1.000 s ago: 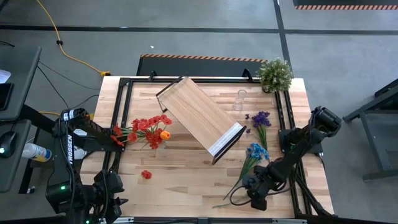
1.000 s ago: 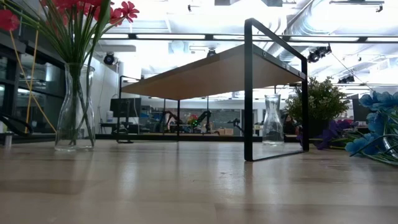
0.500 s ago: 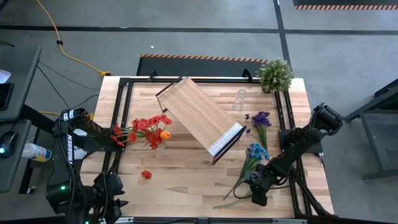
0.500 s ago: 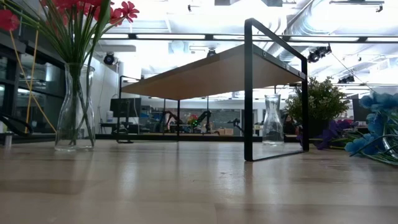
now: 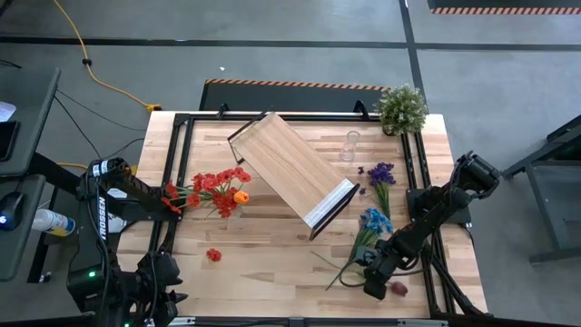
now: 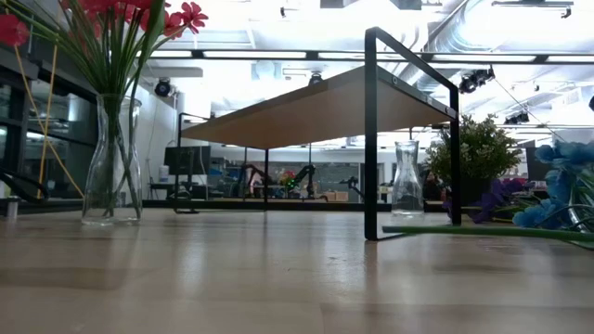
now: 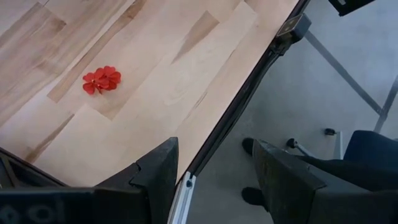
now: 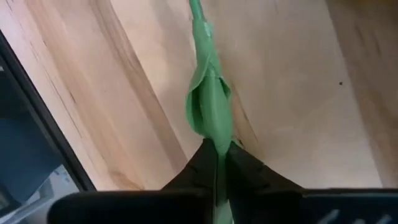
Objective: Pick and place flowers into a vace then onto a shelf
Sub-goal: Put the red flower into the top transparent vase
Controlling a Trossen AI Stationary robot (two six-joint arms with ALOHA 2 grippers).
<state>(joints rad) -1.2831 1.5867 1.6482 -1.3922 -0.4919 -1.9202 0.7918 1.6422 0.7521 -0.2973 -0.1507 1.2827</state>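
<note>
Where the right gripper [image 8: 217,163] sat low over the near right part of the table [image 5: 272,263], its two dark fingers [image 8: 199,163] were pinched tight on a green flower stem [image 8: 208,102], a leafy sheath bulging just ahead of the tips. From above, that stem [image 5: 338,271] ran out leftward across the wood, while blue flowers [image 5: 374,221] lay just beyond the gripper and purple flowers [image 5: 381,173] farther back. An empty glass vase [image 5: 349,145] stood near the far edge beside a bushy potted plant [image 5: 401,107]. The shelf [image 5: 292,173] sat slantwise mid-table, its white strip toward the right arm. Left of it, red and orange flowers [image 5: 218,186] filled a second vase [image 6: 112,160], and a loose red bloom [image 5: 213,255] lay alone. The left gripper [image 7: 214,171] hung over the near left edge, fingers apart and holding nothing.
</note>
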